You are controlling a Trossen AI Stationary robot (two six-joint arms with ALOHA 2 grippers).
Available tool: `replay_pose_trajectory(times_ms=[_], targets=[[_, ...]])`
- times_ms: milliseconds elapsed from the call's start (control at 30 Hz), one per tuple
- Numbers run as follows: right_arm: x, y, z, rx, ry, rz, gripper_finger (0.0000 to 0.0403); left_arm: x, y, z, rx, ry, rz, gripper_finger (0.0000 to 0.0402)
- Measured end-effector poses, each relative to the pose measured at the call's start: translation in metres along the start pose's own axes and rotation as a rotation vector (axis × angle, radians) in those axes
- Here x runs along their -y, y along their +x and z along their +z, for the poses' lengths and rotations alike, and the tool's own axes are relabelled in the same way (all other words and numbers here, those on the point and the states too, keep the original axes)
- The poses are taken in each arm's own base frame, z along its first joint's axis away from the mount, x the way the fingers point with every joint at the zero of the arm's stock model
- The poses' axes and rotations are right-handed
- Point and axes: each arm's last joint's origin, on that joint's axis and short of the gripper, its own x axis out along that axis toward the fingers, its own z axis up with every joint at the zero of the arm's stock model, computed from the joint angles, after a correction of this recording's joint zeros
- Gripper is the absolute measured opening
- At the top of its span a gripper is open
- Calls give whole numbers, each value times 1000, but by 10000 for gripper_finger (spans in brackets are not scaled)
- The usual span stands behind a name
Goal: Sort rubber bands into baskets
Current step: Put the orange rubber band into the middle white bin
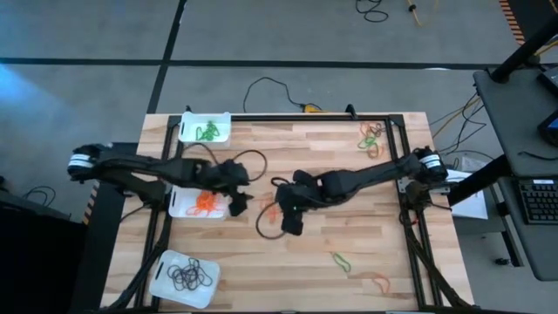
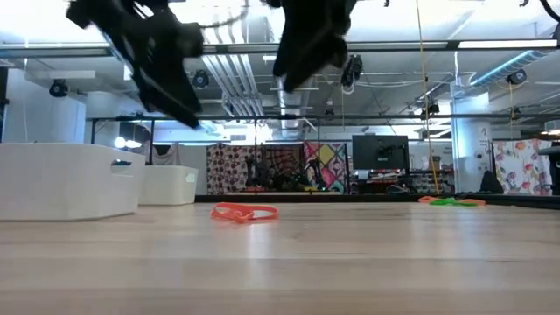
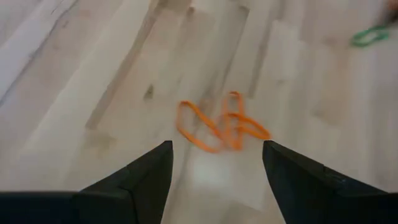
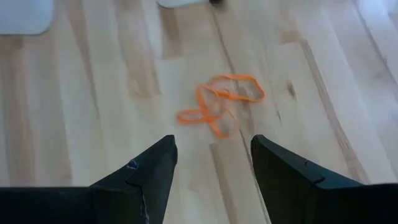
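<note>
Two dark two-finger grippers — left gripper [image 3: 214,180], right gripper [image 4: 214,174] — hovering spread over tangled thin orange rubber bands [image 4: 219,104] on pale wooden table [image 1: 349,279]. Nothing pinched — orange loops beside middle shallow white plastic basket [image 1: 179,206].

table [image 1: 349,253]: pale wood planks, smooth, slight sheen | baskets [image 1: 183,281]: white plastic, matt | bands [image 3: 221,127]: thin orange rubber | fingers [image 4: 137,180]: matt black plastic

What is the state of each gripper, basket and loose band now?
left gripper: open, above orange bands.
right gripper: open, above the same bands.
far basket: holds green bands.
middle basket: holds orange bands.
near basket: holds black bands.
</note>
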Motion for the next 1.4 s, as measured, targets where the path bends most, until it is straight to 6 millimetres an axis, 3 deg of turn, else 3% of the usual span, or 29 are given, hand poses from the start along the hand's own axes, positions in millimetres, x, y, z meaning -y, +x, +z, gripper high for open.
replay_pose_trajectory(times_ms=[200, 300, 533, 767, 867, 1133, 1267, 1400], targets=[[-33, -24, 1, 65, -13, 4, 201, 6, 52, 5, -79, 128, 65, 231], [-47, -37, -4, 43, 28, 5, 201, 6, 71, 1, -33, 169, 113, 231], [-79, -53, -26, 26, 141, -6, 201, 4, 98, -6, 38, 212, 95, 231], [-96, -58, -38, 59, 219, -33, 201, -8, 130, -20, -37, 203, 149, 225], [-99, -58, -40, 58, 237, -29, 201, -10, 137, -23, -55, 188, 163, 187], [-98, -57, -40, 63, 236, -33, 201, -12, 146, -30, -88, 76, 158, 16], [-98, -57, -39, 77, 209, -50, 201, -14, 144, -28, -81, 42, 161, 8], [-96, -57, -38, 77, 185, -55, 201, -14, 129, -22, -70, 37, 163, 1]])
